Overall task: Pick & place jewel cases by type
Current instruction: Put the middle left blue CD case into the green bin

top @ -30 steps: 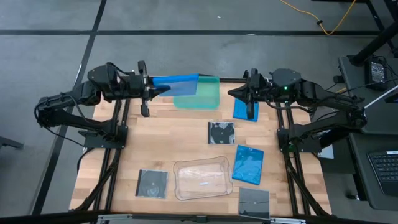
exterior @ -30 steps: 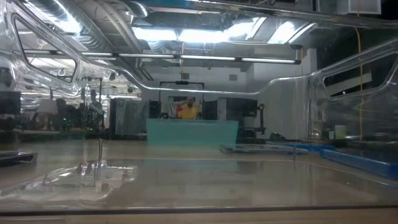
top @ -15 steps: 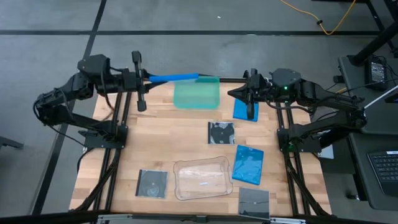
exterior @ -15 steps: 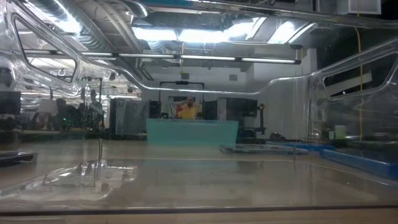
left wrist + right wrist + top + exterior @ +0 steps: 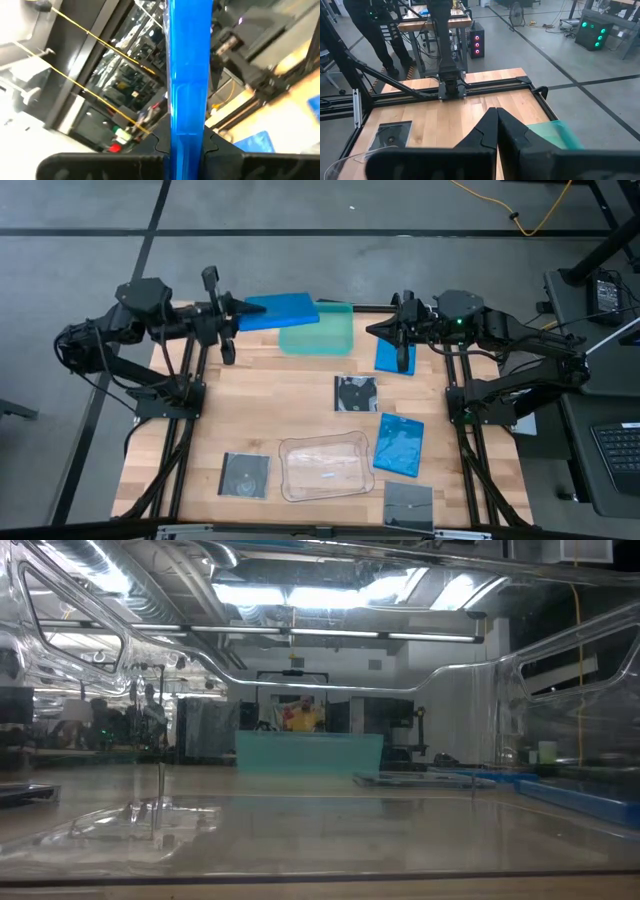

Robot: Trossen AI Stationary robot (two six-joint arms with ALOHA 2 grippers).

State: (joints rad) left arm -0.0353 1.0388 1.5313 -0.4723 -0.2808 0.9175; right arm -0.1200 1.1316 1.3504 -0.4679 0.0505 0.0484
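Jewel case [image 5: 281,310], flat glossy blue plastic, apparently rectangular, in left pincer [image 5: 240,308]

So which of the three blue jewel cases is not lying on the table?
The blue case at the table's far edge, beside the teal tray: the left gripper holds it in the air. The other two lie flat on the wood.
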